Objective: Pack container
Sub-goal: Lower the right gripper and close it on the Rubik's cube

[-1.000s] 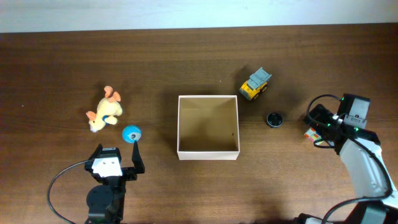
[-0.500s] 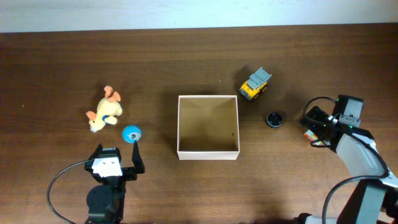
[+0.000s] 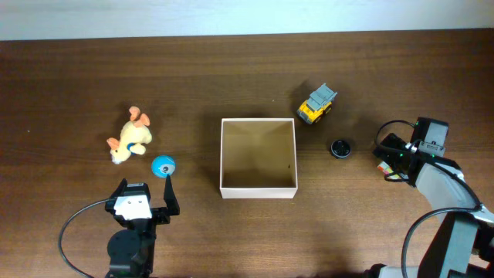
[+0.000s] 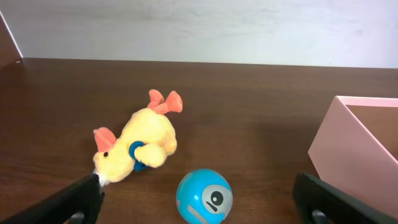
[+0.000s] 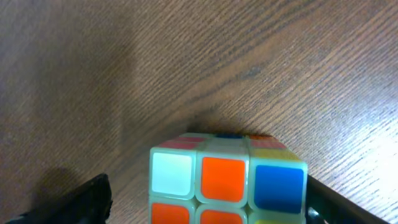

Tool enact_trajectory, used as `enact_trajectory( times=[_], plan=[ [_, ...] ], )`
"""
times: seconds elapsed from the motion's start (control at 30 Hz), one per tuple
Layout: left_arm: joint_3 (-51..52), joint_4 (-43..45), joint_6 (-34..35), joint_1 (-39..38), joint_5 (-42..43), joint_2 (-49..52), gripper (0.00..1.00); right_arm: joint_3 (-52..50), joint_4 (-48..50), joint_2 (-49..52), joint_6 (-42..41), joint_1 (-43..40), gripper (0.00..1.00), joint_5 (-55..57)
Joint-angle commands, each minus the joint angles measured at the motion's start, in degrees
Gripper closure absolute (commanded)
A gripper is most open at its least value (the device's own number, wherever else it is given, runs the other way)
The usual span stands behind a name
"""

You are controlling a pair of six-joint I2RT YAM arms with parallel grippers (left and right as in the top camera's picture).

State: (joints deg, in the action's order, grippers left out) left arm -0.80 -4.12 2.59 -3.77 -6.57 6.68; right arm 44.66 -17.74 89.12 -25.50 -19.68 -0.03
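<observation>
The container (image 3: 258, 191), a square shallow box with white walls and a tan inside, sits mid-table and holds nothing; its corner shows in the left wrist view (image 4: 348, 149). My right gripper (image 3: 390, 158) is open astride a colour cube (image 3: 384, 164) at the right; in the right wrist view the cube (image 5: 227, 183) lies between the jaws (image 5: 205, 199), against the right finger and apart from the left. My left gripper (image 3: 145, 193) is open and empty, just short of a blue ball (image 3: 163, 166). In the left wrist view the ball (image 4: 204, 196) lies ahead between the jaws (image 4: 202, 205).
A yellow plush duck (image 3: 130, 136) lies left of the ball, also in the left wrist view (image 4: 134, 146). A yellow and grey toy truck (image 3: 317, 103) and a small black round piece (image 3: 340, 147) lie right of the container.
My right wrist has shifted slightly left toward the cube. The left arm and the toys have not moved.
</observation>
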Motion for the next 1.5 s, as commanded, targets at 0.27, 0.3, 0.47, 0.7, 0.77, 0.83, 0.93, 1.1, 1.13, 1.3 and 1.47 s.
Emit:
enact_trajectory(
  times=[0.27, 0.3, 0.47, 0.7, 0.77, 0.83, 0.93, 1.1, 1.13, 1.3, 1.47],
  plan=[
    [0.26, -0.04, -1.07, 0.20, 0.35, -0.37, 0.01, -0.52, 1.70, 0.46, -2.14, -0.24, 0.12, 1.73],
    [0.26, -0.04, -1.07, 0.20, 0.35, -0.37, 0.01, -0.52, 1.62, 0.46, -2.75, -0.24, 0.12, 2.14],
    [0.26, -0.04, -1.05, 0.20, 0.37, -0.37, 0.01, -0.52, 0.22, 0.46, -6.29, -0.22, 0.12, 3.23],
    [0.26, -0.04, -1.05, 0.20, 0.37, -0.37, 0.01, -0.52, -0.42, 0.46, -7.17, -0.24, 0.12, 3.74],
    [0.26, -0.04, -1.07, 0.20, 0.35, -0.37, 0.01, -0.52, -0.26, 0.46, -7.08, -0.22, 0.12, 3.76],
    [0.26, -0.04, -1.07, 0.20, 0.37, -0.37, 0.01, -0.52, -0.07, 0.46, -6.45, -0.22, 0.15, 3.74],
    [0.26, -0.04, -1.07, 0.20, 0.37, -0.37, 0.01, -0.52, -0.04, 0.46, -6.27, -0.22, 0.23, 3.72],
    [0.26, -0.04, -1.07, 0.20, 0.35, -0.37, 0.01, -0.52, -0.09, 0.46, -6.27, -0.22, 0.32, 3.72],
    [0.26, -0.04, -1.07, 0.20, 0.35, -0.37, 0.01, -0.52, -0.09, 0.46, -6.27, -0.22, 0.32, 3.72],
    [0.26, -0.04, -1.05, 0.20, 0.35, -0.37, 0.01, -0.52, -0.07, 0.46, -6.27, -0.22, 0.35, 3.72],
    [0.26, -0.04, -1.07, 0.20, 0.35, -0.37, 0.01, -0.52, -0.07, 0.46, -6.29, -0.22, 0.40, 3.72]
  ],
)
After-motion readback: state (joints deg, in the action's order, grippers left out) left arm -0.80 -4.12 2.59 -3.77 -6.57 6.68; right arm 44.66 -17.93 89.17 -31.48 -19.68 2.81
